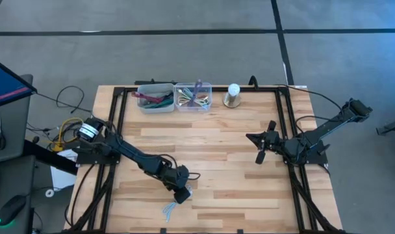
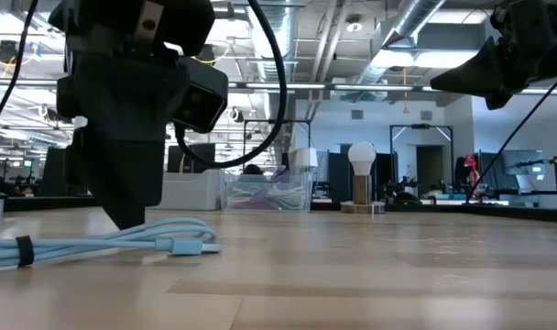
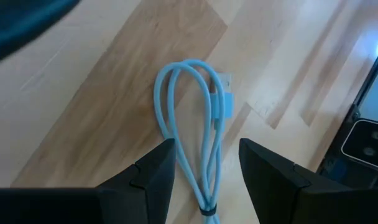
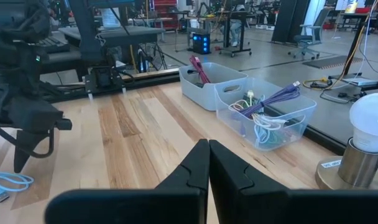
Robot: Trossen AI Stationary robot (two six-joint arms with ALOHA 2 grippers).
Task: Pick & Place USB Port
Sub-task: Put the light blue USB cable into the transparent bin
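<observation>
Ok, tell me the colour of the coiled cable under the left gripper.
Light blue cable; the left wrist view shows it best.

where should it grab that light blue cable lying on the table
Grip the blue cable across its bundled strands, between the black tie and the loop, coming straight down. It lies flat on the table, and the left gripper already straddles it with open jaws.

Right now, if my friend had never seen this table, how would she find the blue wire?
Start at the light wooden slatted table and go to its near edge, under the left arm's open hand. There lies the pale blue USB cable, folded into a long loop and cinched with a dark band. The other cables sit in bins at the far edge; this one lies loose on bare wood.
</observation>
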